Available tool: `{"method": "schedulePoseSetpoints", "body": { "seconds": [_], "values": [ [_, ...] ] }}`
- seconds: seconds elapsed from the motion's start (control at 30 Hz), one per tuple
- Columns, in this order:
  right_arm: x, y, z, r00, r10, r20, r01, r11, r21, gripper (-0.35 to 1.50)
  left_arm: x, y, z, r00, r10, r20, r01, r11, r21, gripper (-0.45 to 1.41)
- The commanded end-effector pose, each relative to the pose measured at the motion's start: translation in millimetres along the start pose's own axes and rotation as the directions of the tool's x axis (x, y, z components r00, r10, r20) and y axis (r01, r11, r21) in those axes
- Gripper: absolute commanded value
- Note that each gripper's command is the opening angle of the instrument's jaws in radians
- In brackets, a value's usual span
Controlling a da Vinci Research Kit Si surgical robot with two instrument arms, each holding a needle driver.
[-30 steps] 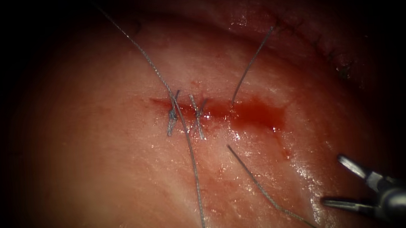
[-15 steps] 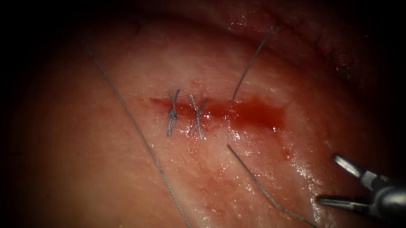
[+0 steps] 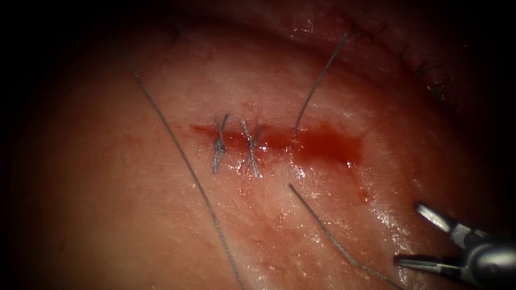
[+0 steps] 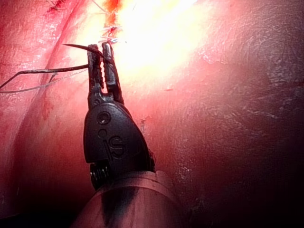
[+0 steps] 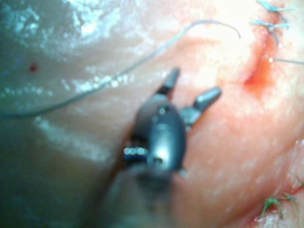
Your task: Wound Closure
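My right needle driver (image 3: 419,237), jaws spread, holds nothing; my left tool (image 4: 102,61) pinches the thin curved steel needle (image 4: 78,47) near its middle, clear of the pink pork tissue (image 3: 125,233). Trailing grey thread (image 3: 180,162) might snag the tied stitches (image 3: 234,146).

needle (image 4: 78,47): dark, curved, off tissue (image 3: 125,233) | thread (image 3: 180,162): grey, left of cut (image 3: 306,140)

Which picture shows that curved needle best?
The left wrist view: the left tool, jaws shut, grips the needle near its middle, off the tissue. The right tool is open, empty.
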Motion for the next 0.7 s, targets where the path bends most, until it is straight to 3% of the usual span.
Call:
{"method": "schedulePoseSetpoints", "body": {
  "seconds": [0.03,0.23,0.43,0.67,0.7],
  "values": [
    [-0.6,-1.1,0.8,1.000,0.008,-0.003,-0.008,1.000,0.007,1.45,-2.3,0.5,0.8,1.000,-0.011,0.000,0.011,1.000,0.009,-0.45],
    [-0.7,-1.3,1.2,1.000,0.011,0.003,-0.011,1.000,0.012,1.45,-10.0,2.2,2.7,0.999,-0.035,0.040,0.034,0.999,0.013,-0.45],
    [-0.6,-1.4,1.2,1.000,0.011,0.007,-0.011,1.000,0.015,1.45,-16.2,3.5,2.2,0.996,-0.079,0.047,0.078,0.997,0.026,-0.45],
    [-0.9,-1.9,1.2,1.000,0.018,0.005,-0.018,1.000,0.016,1.45,-19.4,3.4,2.9,0.992,-0.107,0.064,0.105,0.994,0.037,-0.45],
    [-0.9,-1.9,1.2,1.000,0.018,0.005,-0.018,1.000,0.016,1.45,-19.4,3.3,2.9,0.991,-0.113,0.065,0.110,0.993,0.041,-0.33]
  ]
}}
